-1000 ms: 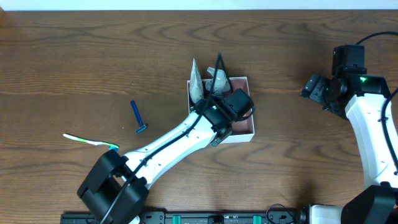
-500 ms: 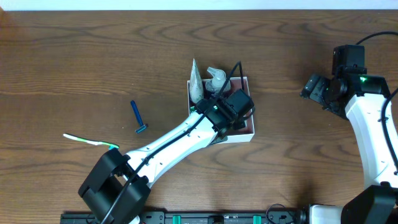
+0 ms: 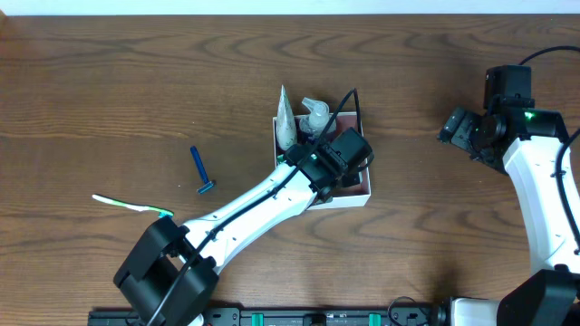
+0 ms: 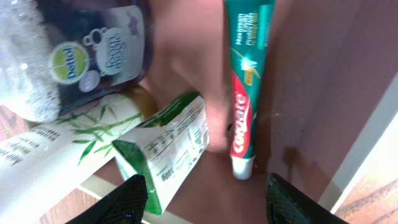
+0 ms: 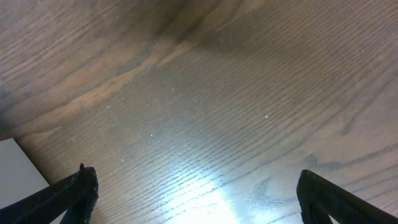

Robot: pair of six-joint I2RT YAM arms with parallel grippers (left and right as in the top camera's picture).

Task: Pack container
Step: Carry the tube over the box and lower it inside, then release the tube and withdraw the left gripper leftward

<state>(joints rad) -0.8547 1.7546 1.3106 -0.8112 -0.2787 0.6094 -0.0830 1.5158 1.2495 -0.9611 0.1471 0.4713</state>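
The container (image 3: 359,196), a white-walled box with a dusty pink inside (image 4: 323,93), sits mid-table. My left gripper (image 3: 340,149) hangs over it, open (image 4: 205,199), with nothing between its fingers. Just past the fingertips a red-and-green toothpaste tube (image 4: 245,81) lies flat on the pink floor. Left of it are a green-and-white carton (image 4: 171,146), a white tube with a bamboo print (image 4: 68,140) and a dark Dettol pump bottle. My right gripper (image 3: 458,127) is far right, open (image 5: 196,193) over bare wood.
A blue razor (image 3: 201,170) and a green-and-white toothbrush (image 3: 131,205) lie on the wooden table left of the box. A white tube (image 3: 286,118) and a pale pump bottle top stick out over the box's far-left corner.
The left jaws have spread from shut to open over the box. The right arm has stayed still.
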